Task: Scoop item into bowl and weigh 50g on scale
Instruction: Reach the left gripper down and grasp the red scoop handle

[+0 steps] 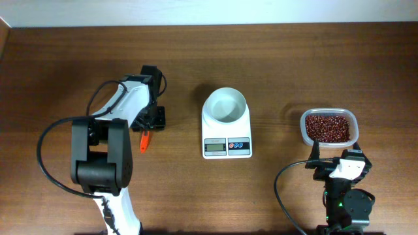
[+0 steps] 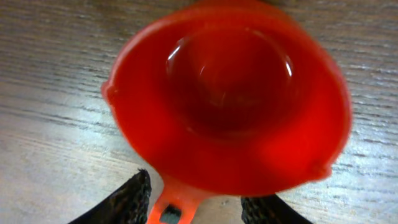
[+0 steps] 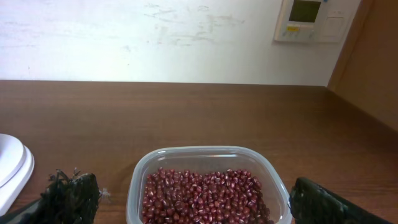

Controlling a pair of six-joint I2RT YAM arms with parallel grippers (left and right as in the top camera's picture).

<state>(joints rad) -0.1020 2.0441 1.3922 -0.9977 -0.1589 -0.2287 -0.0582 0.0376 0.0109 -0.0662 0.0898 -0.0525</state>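
Overhead looks straight down on the surface (image 1: pixel 196 196). Left wrist close on the scoop (image 2: pixel 230 99); right wrist low, sharing overhead's beans (image 3: pixel 205 193).

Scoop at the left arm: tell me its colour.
The scoop is glossy red-orange all over, bowl and handle alike. The left wrist view shows it best.

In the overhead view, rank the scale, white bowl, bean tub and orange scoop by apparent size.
1. scale
2. bean tub
3. white bowl, somewhat smaller, though raised nearer the camera
4. orange scoop, only partly visible
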